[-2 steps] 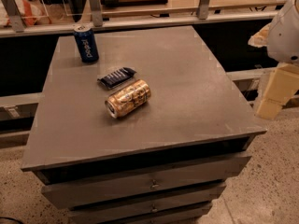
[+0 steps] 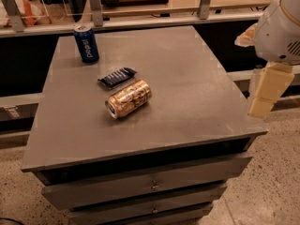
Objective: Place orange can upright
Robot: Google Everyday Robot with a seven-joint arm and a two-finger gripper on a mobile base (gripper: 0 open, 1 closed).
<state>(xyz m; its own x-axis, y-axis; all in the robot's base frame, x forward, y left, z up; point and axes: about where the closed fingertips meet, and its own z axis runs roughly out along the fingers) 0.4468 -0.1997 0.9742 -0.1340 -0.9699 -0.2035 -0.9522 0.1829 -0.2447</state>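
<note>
Arm: white rounded housing (image 2: 281, 27) enters at the upper right edge of the camera view, above and outside the table's right side. Only this last section shows.
Gripper: (image 2: 263, 92) a pale cream block hanging below the housing and angled down. Its lower end is level with the table's near right corner, just off the edge and not over the top.
Gripper state: cannot be read from this view whether it is spread or closed. Nothing is seen in its hold.
Change since 0.7 s ago: the housing and gripper have shifted slightly inward toward the table edge. Both cans and the wrapper sit where they were.
Table: (image 2: 197, 74) grey square top on a cabinet with stacked drawers (image 2: 150, 184) facing the camera.
Floor: (image 2: 276, 186) speckled, visible at lower right and lower left.
Background: a pale ledge (image 2: 154, 21) with metal uprights runs behind the far edge of the table.
Orange can: (image 2: 129, 99) lying on its side, left of the table's centre. Its silver end points toward the near left and its body runs back to the right. It is well apart from the gripper.
Blue Pepsi can: (image 2: 86, 42) upright near the far left corner of the top.
Snack wrapper: (image 2: 117, 77) dark blue and flat, between the two cans, just behind the orange can. I cannot tell whether they touch.
Path from gripper to orange can: bare table top lies between them. The wrapper and the blue can sit on the can's far side.
</note>
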